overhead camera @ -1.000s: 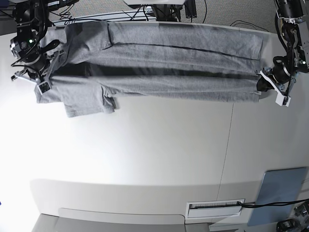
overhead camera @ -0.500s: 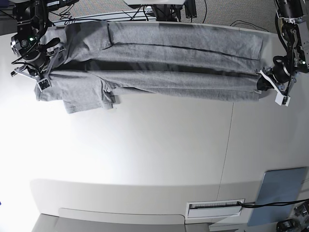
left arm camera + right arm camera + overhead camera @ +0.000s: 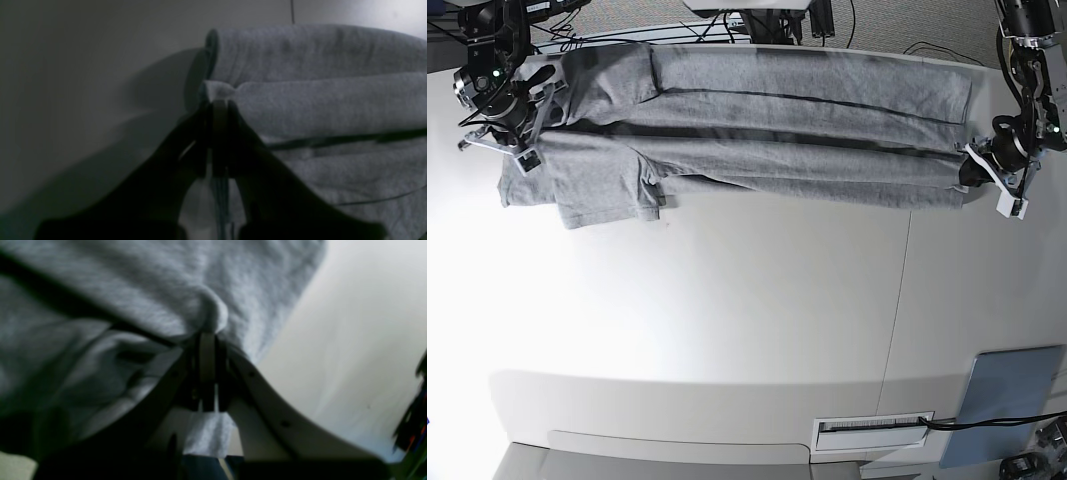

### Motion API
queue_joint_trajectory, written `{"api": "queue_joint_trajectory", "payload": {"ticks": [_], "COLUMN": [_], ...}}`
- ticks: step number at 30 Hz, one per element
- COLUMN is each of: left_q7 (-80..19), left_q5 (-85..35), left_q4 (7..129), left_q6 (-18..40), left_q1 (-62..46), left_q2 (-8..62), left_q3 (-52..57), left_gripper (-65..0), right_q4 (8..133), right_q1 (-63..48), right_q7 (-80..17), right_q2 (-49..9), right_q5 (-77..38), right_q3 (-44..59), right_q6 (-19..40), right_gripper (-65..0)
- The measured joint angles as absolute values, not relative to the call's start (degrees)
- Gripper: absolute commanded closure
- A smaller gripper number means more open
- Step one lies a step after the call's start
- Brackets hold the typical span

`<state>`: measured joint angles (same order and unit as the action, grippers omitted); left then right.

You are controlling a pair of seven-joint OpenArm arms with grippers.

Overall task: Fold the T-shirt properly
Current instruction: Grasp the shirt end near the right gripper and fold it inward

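Fingers (image 3: 218, 110) pinch T-shirt (image 3: 807, 130) ends (long axis left-right).

No legible text anywhere, perhaps owing to blur.

Both arms black, jointed, with loose black cables along the links. Left gripper (image 3: 995, 178): black body, white finger shells; dark and silhouetted in its wrist view (image 3: 218, 110). Right gripper (image 3: 515, 145): same black body, white-tipped fingers, small green light on the arm above. Its wrist view (image 3: 207, 340) shows dark, silhouetted fingers (image 3: 267, 396).
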<state>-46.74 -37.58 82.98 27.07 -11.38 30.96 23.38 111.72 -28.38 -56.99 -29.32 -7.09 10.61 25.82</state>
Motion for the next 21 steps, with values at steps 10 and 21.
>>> {"api": "queue_joint_trajectory", "payload": {"ticks": [10, 21], "left_q7": [-46.76, -46.92], "left_q5": [-37.12, -38.11], "left_q4": [82.98, 85.89], "left_q6": [27.03, 30.92], "left_q1": [-11.38, -11.07], "left_q2": [30.98, 33.69], "left_q3": [23.38, 23.75], "left_gripper": [-9.3, -22.0], "right_q4": [111.77, 114.28], "right_q1": [-28.4, -21.54], "right_q7": [-57.21, -53.52], "right_q2": [-29.34, -29.12], "right_q5": [-6.52, -15.44], "right_q3": [10.63, 13.89], "right_q6": [28.67, 22.0], "right_gripper": [-26.5, -26.5]}}
